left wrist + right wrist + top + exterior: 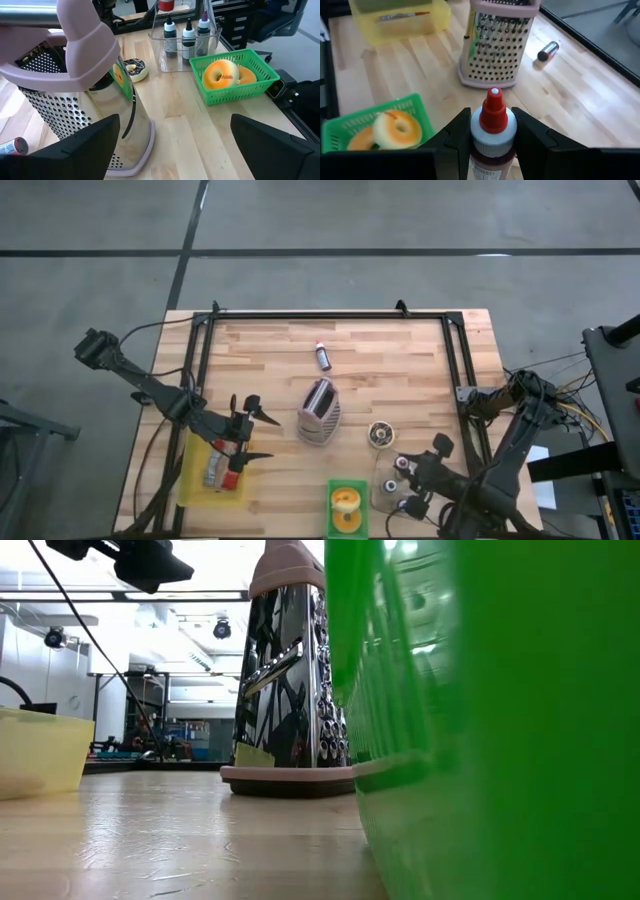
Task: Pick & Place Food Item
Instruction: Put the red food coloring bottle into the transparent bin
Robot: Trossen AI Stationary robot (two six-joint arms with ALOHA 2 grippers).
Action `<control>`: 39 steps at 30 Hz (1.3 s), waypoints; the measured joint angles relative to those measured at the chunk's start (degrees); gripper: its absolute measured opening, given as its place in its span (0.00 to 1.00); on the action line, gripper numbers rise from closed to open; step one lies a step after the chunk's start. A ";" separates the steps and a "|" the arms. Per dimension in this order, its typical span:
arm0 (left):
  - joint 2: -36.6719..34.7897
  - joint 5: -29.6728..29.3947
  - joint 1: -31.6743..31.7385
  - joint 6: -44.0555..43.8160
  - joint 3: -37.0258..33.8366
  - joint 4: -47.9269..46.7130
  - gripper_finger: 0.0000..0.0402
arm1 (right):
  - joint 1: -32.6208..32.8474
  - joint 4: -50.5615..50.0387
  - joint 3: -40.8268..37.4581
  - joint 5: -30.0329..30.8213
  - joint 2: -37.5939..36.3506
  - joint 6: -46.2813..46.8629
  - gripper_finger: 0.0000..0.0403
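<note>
1. A steel box grater (319, 412) with a pink handle and base stands near the middle of the wooden counter (400, 360); every place below is given from it.
2. The left gripper (258, 436) hangs just to the grater's left, over the inner edge of a yellow bin (196, 480), its fingers (266, 417) spread wide with nothing between them.
3. The right gripper (492, 137) is to the grater's right and nearer the counter's front edge, its fingers (457, 135) narrowed around a red-capped sauce bottle (493, 131), held upright.
4. In front of the grater, at the counter's front edge, a green basket (347, 508) holds two glazed doughnuts (225, 76).
5. A chocolate-topped doughnut (379, 434) lies on the bare counter to the grater's right, between the grater and a clear tray (162, 47) of small dropper bottles (187, 36).
6. Behind the grater, toward the counter's far edge, a small dark tube (322, 356) with a red end lies on its side.
7. The yellow bin to the grater's left carries a red-and-silver item, too small to identify.
</note>
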 joint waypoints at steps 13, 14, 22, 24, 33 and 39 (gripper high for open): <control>0.00 -0.04 0.00 -0.02 0.00 0.00 0.95 | 0.00 11.60 -11.59 1.90 0.02 1.94 0.27; 0.00 -0.04 0.00 -0.04 0.01 0.00 0.95 | 0.02 12.45 -12.44 2.03 0.04 1.97 0.27; -0.02 -0.06 0.00 -0.15 0.00 0.06 0.95 | -0.23 18.72 -17.46 4.02 -0.28 1.99 0.27; -0.02 -0.07 0.00 -0.15 0.00 0.21 0.95 | -0.40 19.98 -18.46 4.21 -0.28 1.99 0.27; -0.02 -0.10 0.00 -0.15 0.00 0.22 0.95 | -0.54 28.27 -23.69 4.49 -0.28 1.99 0.27; -0.02 -0.26 0.00 -0.17 0.00 0.22 0.95 | -0.74 31.93 -26.18 2.45 -0.28 2.03 0.27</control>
